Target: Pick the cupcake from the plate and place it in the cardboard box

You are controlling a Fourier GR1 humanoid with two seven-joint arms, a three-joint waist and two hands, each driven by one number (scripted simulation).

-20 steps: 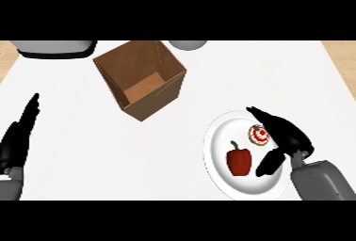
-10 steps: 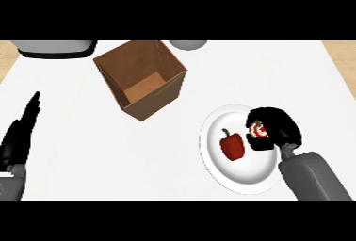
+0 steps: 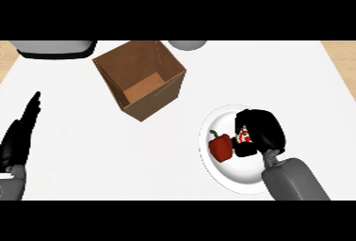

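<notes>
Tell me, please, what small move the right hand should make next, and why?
Probably a short lift straight up. The right hand is curled round the cupcake, which sits low over the plate, close beside the red pepper. Rising first should clear the pepper and the plate's rim before carrying it left toward the open cardboard box. The left hand rests open at the left edge.

cupcake (image 3: 244,136): mostly hidden by right hand (image 3: 262,129) | left forearm (image 3: 10,181): cut off by edge

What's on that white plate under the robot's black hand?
A red pepper lies on the plate, in plain sight. Beside it, the right hand curls over the cupcake; only a red-and-white bit shows, the rest is covered.
</notes>
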